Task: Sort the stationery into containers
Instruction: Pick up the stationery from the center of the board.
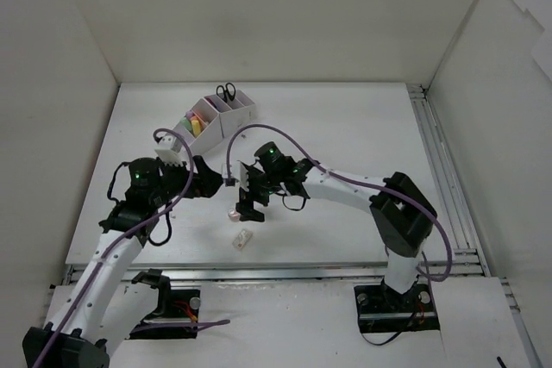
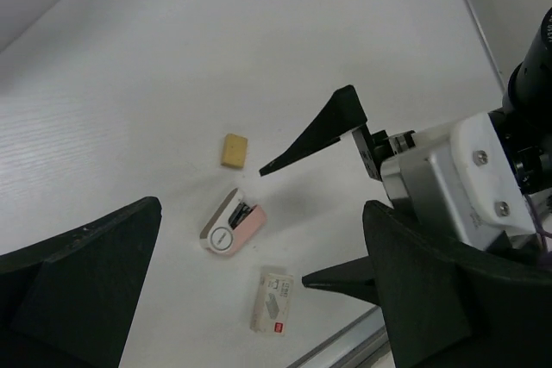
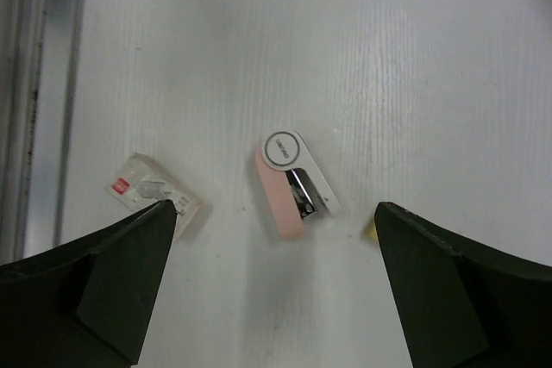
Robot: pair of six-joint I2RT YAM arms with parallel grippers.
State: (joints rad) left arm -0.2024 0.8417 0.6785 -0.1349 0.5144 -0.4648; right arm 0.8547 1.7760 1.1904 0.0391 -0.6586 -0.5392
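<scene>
A small pink and white stapler [image 3: 293, 183] lies on the white table right below my open right gripper [image 3: 274, 213], between its two fingers. A small staple box [image 3: 153, 189] lies by the left finger and a yellow eraser [image 3: 369, 230] peeks out by the right finger. In the left wrist view the stapler [image 2: 233, 222], the box [image 2: 272, 301] and the eraser [image 2: 234, 149] lie below my open, empty left gripper [image 2: 263, 213]. In the top view the left gripper [image 1: 210, 180] hovers just left of the right gripper [image 1: 248, 198]. The white organizer [image 1: 220, 114] stands behind them.
The organizer holds black-handled scissors [image 1: 226, 90] in its far compartment and coloured items [image 1: 196, 122] in the nearer ones. White walls surround the table. A metal rail [image 1: 448, 187] runs along the right edge and another along the near edge.
</scene>
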